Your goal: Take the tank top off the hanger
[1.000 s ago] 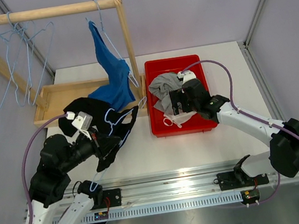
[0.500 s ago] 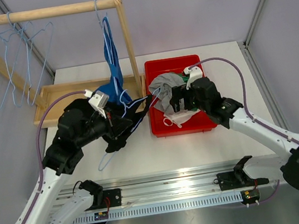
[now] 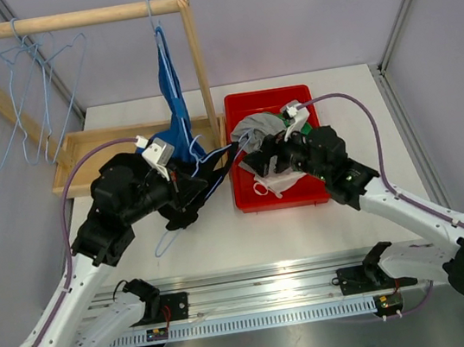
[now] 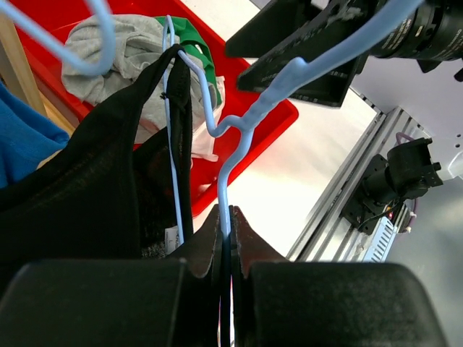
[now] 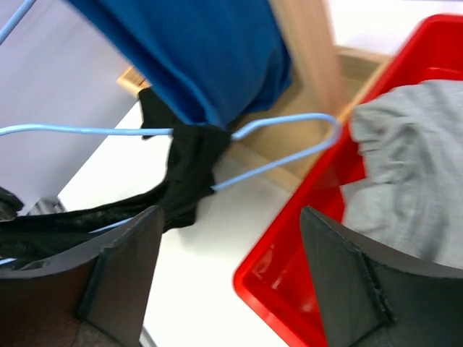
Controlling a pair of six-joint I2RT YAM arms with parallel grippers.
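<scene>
left claw [image 4: 226,217]: pressed together, pinching the thin wire of the hanger [image 4: 239,130]; wire runs out from between the tips and bends toward the right arm; top view shows this claw [image 3: 189,193] raised above the desk [image 3: 250,236], left of the red bin [image 3: 284,203]
hanger: light blue wire; held roughly level; shoulder end [image 5: 329,130] points at the bin's left rim; cannot tell if it touches the rim
tank top [image 4: 87,195]: black; on the hanger, not off; bunched along the wire right beside the left claw; strap looped over the wire; in the right wrist view it [image 5: 184,173] hangs off the wire below the blue garment [image 5: 195,50]; in the top view it [image 3: 212,169] sits between the two claws, off the desk
right claw [image 5: 231,217]: spread wide, nothing between the fingers [image 5: 119,275]; faces the shoulder end and tank top, apart from both; top view puts it [image 3: 267,161] over the bin's left half
red bin: on the desk, right of the rack post [image 3: 201,65]; holds a grey garment [image 3: 256,126], white cloth [image 3: 273,186], green cloth [image 4: 189,36]
blue garment: hangs from the wooden rod [image 3: 61,21]; lower end near the left claw
bare hangers [image 3: 27,90]: on the rod, far left
wooden tray [image 3: 68,159]: under the rack
</scene>
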